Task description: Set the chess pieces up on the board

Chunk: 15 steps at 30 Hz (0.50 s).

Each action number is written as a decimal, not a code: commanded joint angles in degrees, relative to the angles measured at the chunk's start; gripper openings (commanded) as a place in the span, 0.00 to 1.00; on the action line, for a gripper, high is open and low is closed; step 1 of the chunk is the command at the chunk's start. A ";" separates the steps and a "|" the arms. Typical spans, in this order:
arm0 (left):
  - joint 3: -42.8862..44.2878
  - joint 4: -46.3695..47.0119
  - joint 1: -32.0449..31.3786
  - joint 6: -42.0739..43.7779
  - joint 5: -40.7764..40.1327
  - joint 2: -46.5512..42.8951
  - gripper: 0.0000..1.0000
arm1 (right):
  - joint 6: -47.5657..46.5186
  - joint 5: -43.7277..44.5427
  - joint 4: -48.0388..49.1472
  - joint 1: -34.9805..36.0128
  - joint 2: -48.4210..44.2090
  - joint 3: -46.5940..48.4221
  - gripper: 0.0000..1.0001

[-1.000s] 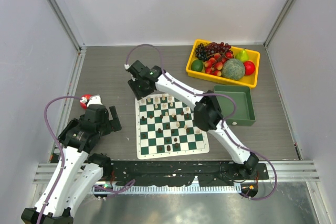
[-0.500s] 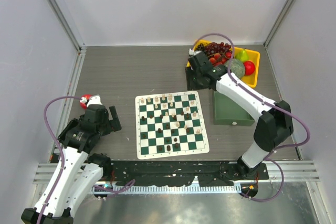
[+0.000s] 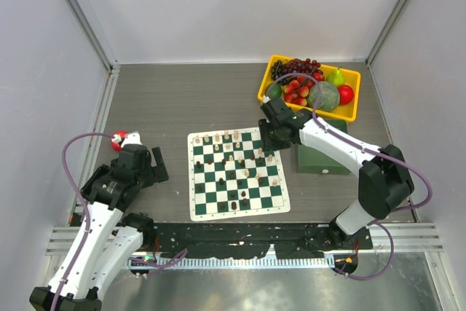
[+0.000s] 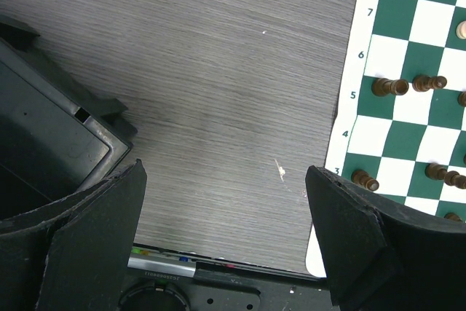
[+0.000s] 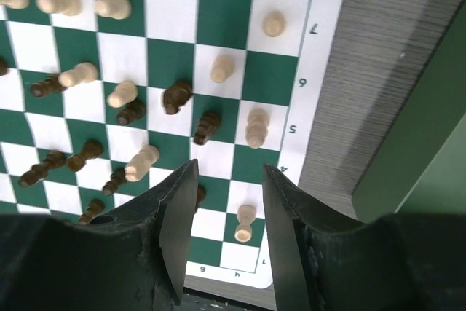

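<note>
The board point(image 3: 240, 211) lies flat in the middle of the table. Cream chess pieces point(image 3: 226, 137) stand mostly toward its far side and dark chess pieces point(image 3: 244, 201) are scattered toward the near side. My right gripper point(image 3: 268, 136) hovers over the board's far right part. In the right wrist view the right gripper point(image 5: 229, 171) is open and holds nothing. Below the gap a cream pawn point(image 5: 245, 223) stands on the board point(image 5: 218, 16), with dark pieces point(image 5: 207, 127) around. My left gripper point(image 3: 143, 162) rests left of the board. In its wrist view the left gripper point(image 4: 226, 180) is wide open over bare table, with the board point(image 4: 397, 20) at the right.
A plain green bin point(image 3: 331, 147) sits right of the board, close to the right arm, and shows as the green bin point(image 5: 415, 129) in the right wrist view. A yellow tray point(image 3: 355, 96) of fruit stands behind it. A red and white round thing point(image 3: 118, 140) lies by the left arm.
The right arm swung from the board's far left corner out to the fruit tray, then back over the board's far right part. The left arm has not moved.
</note>
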 commanded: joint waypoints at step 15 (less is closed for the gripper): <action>0.28 1.60 0.28 0.49 -0.86 0.36 0.99 | 2.42 -1.72 2.61 12.57 6.09 4.54 0.47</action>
